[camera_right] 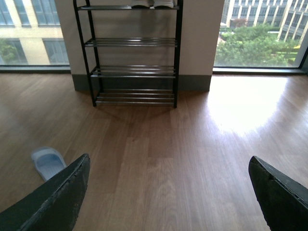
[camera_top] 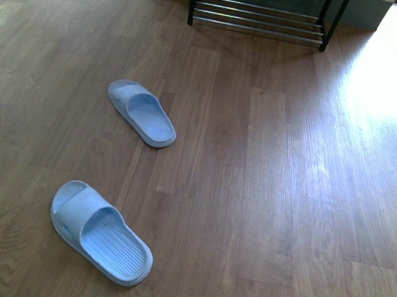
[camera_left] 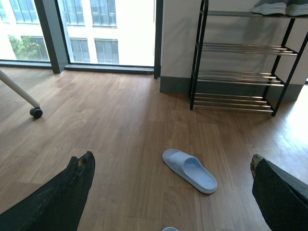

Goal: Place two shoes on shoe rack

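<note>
Floor [camera_top: 287, 209] lies open between far slipper [camera_top: 142, 112] and rack [camera_top: 256, 30].

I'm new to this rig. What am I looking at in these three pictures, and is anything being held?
This is a two-armed robot with three cameras. The front view looks forward from its body: two light blue slides, the near slide and the far slide, lie apart on the wood floor, with the rack beyond them. The other two views look out from each wrist, between the dark fingers of the left gripper and the right gripper. Both are open and hold nothing.
</note>
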Tool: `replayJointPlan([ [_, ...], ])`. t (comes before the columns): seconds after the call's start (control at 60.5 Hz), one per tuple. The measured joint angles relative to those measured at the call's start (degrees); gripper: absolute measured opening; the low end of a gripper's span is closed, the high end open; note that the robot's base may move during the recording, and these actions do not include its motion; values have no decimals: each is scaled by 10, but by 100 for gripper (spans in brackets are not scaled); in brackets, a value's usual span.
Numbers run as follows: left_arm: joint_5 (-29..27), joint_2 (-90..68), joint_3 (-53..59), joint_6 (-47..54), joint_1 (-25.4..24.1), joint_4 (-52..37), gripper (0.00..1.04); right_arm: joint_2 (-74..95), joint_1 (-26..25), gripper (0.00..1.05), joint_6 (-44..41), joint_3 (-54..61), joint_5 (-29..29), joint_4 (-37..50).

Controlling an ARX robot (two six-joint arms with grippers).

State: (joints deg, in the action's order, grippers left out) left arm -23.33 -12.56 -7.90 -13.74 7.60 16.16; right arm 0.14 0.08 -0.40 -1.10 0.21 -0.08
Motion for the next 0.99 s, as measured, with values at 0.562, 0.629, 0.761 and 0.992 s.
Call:
replayJointPlan([
  [0.562,38,-874,-267,-244,25,-236,95,0,0,96,0,0,-2,0],
  [0.629,49,-940,-298,-232,33,-235,95,0,0,96,0,0,-2,0],
  [0.761,53,-1037,-350,-206,43,-223,95,0,0,96,0,0,-2,0],
  [0.992,62,-1164,-433,-200,48,-191,95,0,0,96,0,0,-2,0],
])
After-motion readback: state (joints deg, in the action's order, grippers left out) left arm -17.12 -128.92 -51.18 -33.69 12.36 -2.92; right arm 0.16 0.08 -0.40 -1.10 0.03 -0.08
